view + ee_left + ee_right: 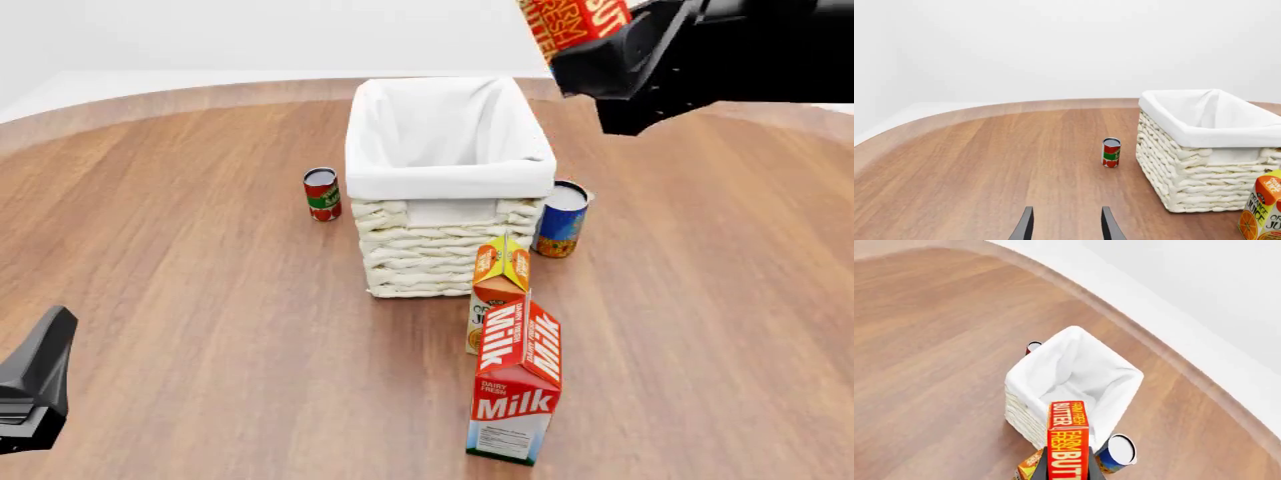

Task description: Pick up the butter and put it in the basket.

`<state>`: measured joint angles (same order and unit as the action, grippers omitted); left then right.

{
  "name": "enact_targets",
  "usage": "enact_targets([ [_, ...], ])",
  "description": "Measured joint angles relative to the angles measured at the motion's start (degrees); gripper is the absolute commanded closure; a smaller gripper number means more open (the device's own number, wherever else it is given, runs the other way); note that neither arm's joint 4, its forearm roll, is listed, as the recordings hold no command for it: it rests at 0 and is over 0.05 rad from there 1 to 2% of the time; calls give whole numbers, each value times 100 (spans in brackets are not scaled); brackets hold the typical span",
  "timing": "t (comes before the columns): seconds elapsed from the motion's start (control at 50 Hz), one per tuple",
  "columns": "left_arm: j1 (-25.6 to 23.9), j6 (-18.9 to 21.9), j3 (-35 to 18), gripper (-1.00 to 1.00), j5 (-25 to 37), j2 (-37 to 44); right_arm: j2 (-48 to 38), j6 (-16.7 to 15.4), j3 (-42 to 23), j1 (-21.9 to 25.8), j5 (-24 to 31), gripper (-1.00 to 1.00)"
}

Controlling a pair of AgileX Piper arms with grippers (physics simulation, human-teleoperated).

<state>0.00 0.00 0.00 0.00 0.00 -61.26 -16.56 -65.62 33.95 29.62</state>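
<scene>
Front view shows the carry step well under way: the right gripper (587, 45) is clamped on the butter (574, 22), held high in the air at about one o'clock from the basket (450, 178), off past its far right corner. In the right wrist view the butter box (1067, 440) hangs above the basket's near rim (1054, 390), though how far clear of it is hard to judge. Next, I'd say, the arm must swing toward eleven o'clock until the box sits over the cloth lining, then lower and release. The left gripper (1066, 225) rests low over the table (987, 165), fingers parted and holding nothing.
</scene>
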Motion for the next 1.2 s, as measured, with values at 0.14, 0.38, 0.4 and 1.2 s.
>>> enact_targets([
  [0.14, 0, 0, 0, -100, 0, 0, -375, 331, -286, -125, -257, 100],
  [0.38, 0, 0, 0, -100, 0, 0, -933, 864, -1016, -132, -341, 100],
  [0.4, 0, 0, 0, -100, 0, 0, -979, 898, -1080, -112, -330, 100],
  [1.2, 0, 0, 0, -100, 0, 0, -3462, 786, -4250, -109, 1566, 100],
])
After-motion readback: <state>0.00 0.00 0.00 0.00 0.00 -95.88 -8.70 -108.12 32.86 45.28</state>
